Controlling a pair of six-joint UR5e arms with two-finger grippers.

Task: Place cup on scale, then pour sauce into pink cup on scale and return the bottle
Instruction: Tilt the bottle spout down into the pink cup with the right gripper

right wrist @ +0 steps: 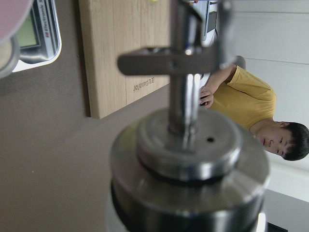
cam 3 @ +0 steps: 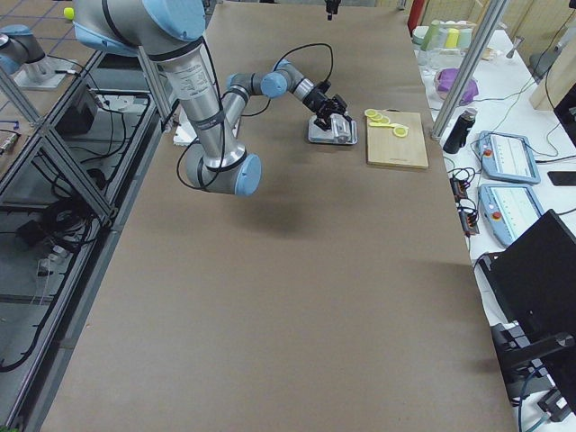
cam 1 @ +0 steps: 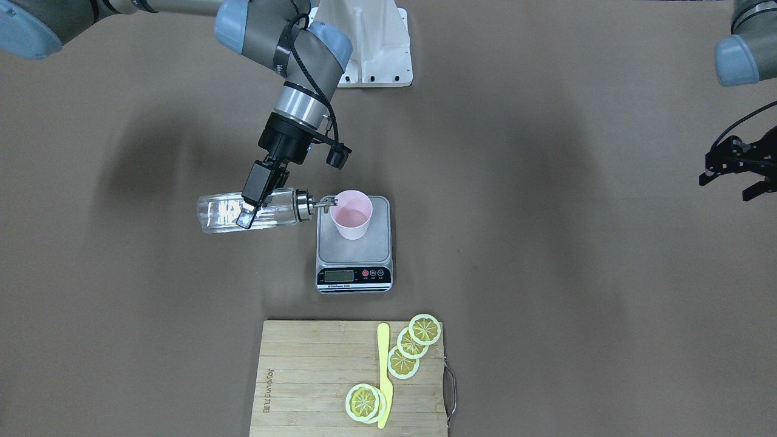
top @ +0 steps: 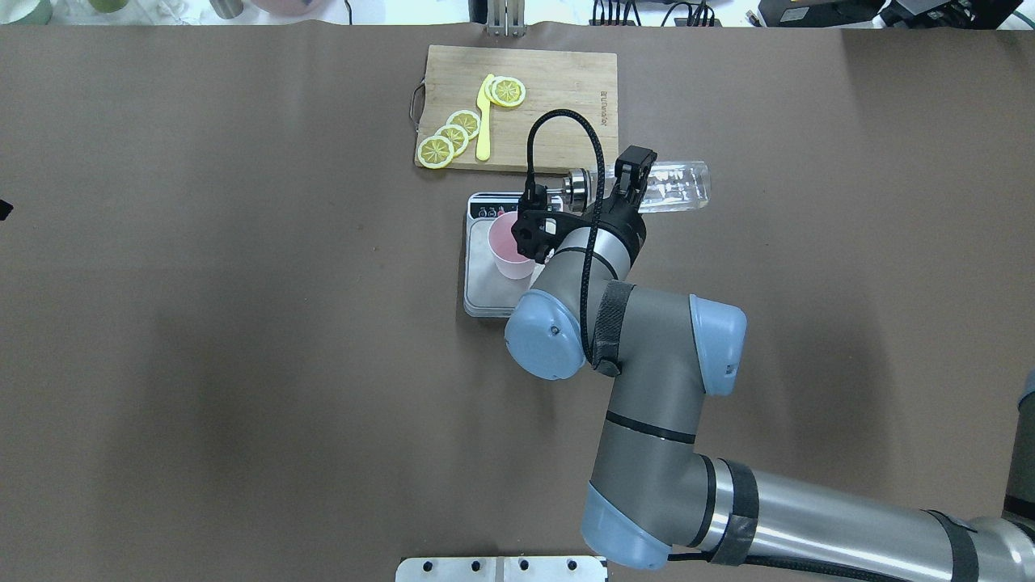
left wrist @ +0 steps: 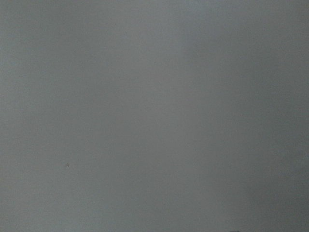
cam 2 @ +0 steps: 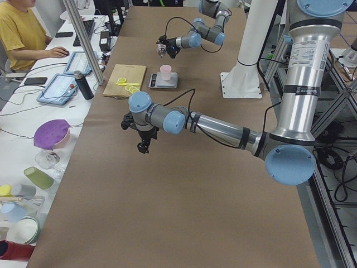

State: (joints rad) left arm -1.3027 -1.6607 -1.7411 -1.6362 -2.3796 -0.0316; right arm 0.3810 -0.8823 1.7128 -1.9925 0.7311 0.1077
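My right gripper [cam 1: 246,212] is shut on the clear glass bottle [cam 1: 279,208] and holds it lying level above the table. Its metal spout [cam 1: 325,203] reaches the rim of the pink cup [cam 1: 352,213]. The cup stands upright on the steel platform of the scale [cam 1: 354,252]. The same bottle [top: 675,186], cup [top: 509,246] and scale [top: 483,283] show in the overhead view, partly behind my right arm. The right wrist view is filled by the spout cap [right wrist: 188,145]. I cannot make out the clear liquid. My left gripper [cam 1: 728,185] is open and empty, far off to the side.
A bamboo cutting board [cam 1: 315,376] with lemon slices [cam 1: 403,363] and a yellow knife [cam 1: 383,370] lies just beyond the scale. The white arm mount [cam 1: 376,54] stands at the robot's edge. An operator [cam 2: 22,30] sits at the far side desk.
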